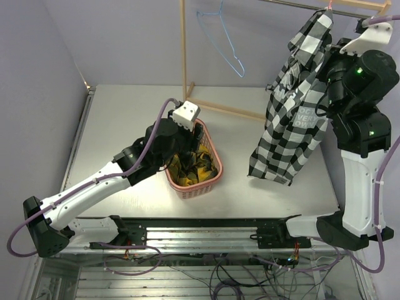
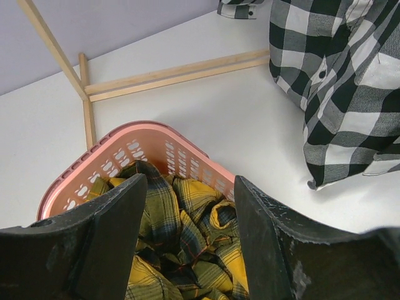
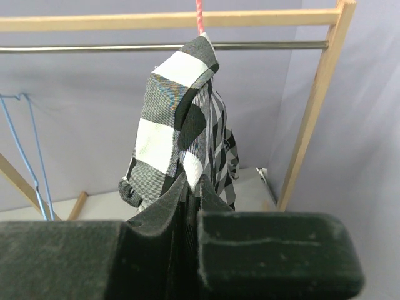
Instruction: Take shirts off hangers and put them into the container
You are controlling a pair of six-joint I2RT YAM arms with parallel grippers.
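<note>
One wooden rack (image 1: 184,50) stood across the far side of the table (image 1: 125,125). The checked shirt (image 1: 290,125) hung from its rail on the pink hanger (image 3: 200,15), whose hook only the right wrist view showed plainly. There the right gripper (image 3: 190,187) pinched a fold of that shirt, jaws pressed together. The left wrist view gave the closest look into the basket (image 2: 125,153): the yellow plaid shirt (image 2: 187,219) lay crumpled inside, with the left gripper (image 2: 190,181) spread above it. The blue hanger (image 3: 24,96) hung bare.

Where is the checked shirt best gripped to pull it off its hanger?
Grip the shirt at its collar fold, just under the pink hanger, coming from the right arm's side: it hangs bunched from that point, a thick ridge facing the right claw.
</note>
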